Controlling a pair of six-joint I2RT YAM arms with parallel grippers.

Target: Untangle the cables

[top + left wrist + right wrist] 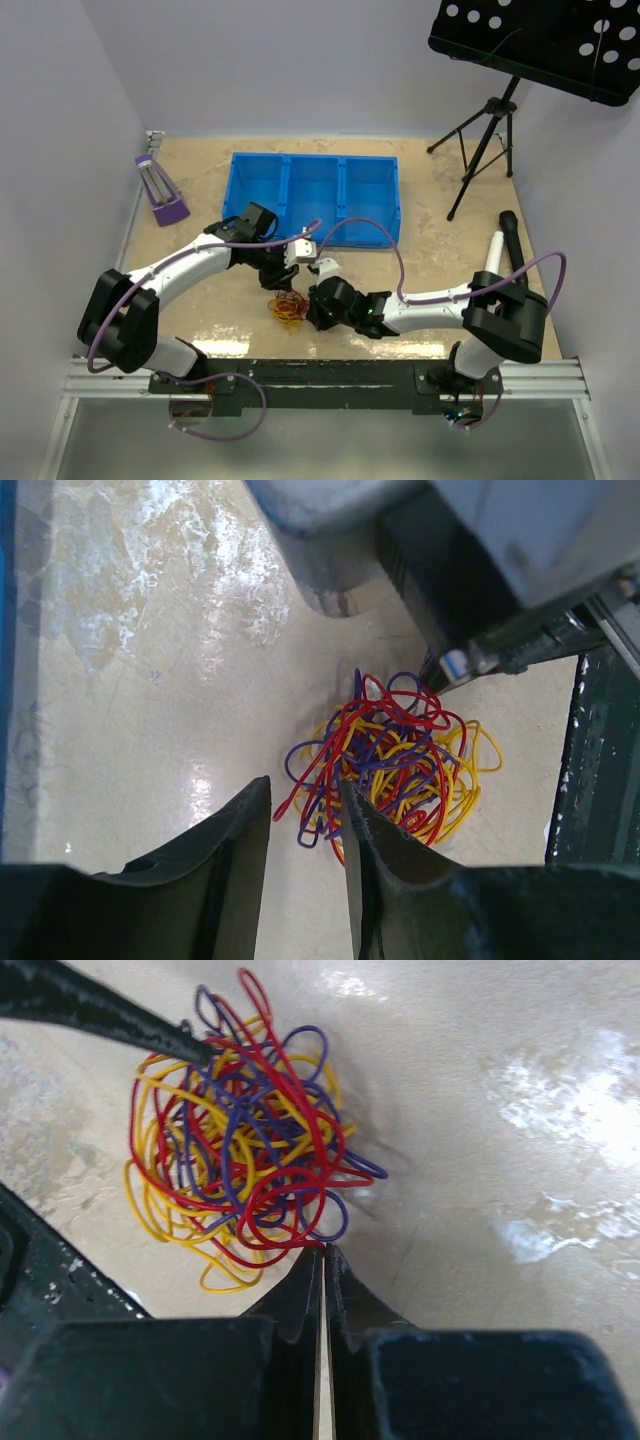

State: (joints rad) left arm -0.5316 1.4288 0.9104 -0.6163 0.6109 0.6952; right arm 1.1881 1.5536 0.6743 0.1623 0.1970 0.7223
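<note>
The cables point(290, 308) are a small clump of thin red, yellow and purple wires on the beige table near the front edge. My left gripper point(284, 288) stands just behind the clump. In the left wrist view it point(305, 802) is open, with red and purple loops of the cables point(395, 760) lying between its fingertips. My right gripper point(313, 302) is at the clump's right side. In the right wrist view it point(322, 1251) is shut, pinching a red loop at the edge of the cables point(235, 1150). One left finger point(110, 1018) pokes into the clump's far side.
A blue three-compartment bin point(315, 195) stands behind the arms. A purple stand point(160, 192) sits at the far left. A tripod point(488, 140) with a black perforated tray is at the back right. A black-and-white cylinder point(500, 245) lies at the right.
</note>
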